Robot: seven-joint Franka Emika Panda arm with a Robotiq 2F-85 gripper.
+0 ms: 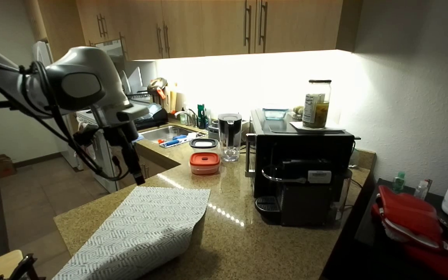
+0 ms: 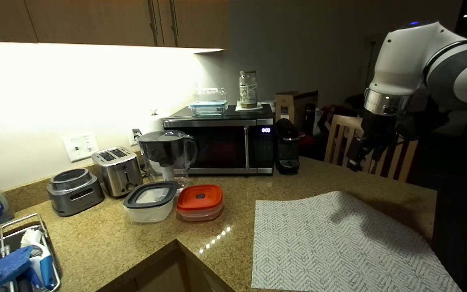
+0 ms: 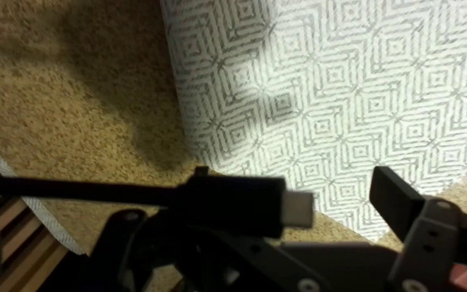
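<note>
My gripper (image 3: 298,178) is open and empty in the wrist view. One black finger stands at the right; the other is mostly hidden behind a black cable plug with a pale end. In both exterior views the gripper (image 1: 138,177) (image 2: 357,158) hangs pointing down above the counter, apart from everything. Nearest below it is a grey-white patterned mat (image 1: 158,217) (image 2: 318,243) (image 3: 339,89), one edge of which curls up off the counter. A container with a red lid (image 1: 205,162) (image 2: 200,202) and one with a dark grey lid (image 1: 203,144) (image 2: 151,200) stand beyond the mat.
A water pitcher (image 1: 230,136) and a microwave (image 2: 217,148) stand at the back of the counter. A black coffee machine (image 1: 305,198) is beside the microwave, which bears a jar (image 1: 317,105) and a glass container (image 2: 209,107). A toaster (image 2: 118,170) and sink (image 1: 161,134) lie farther along.
</note>
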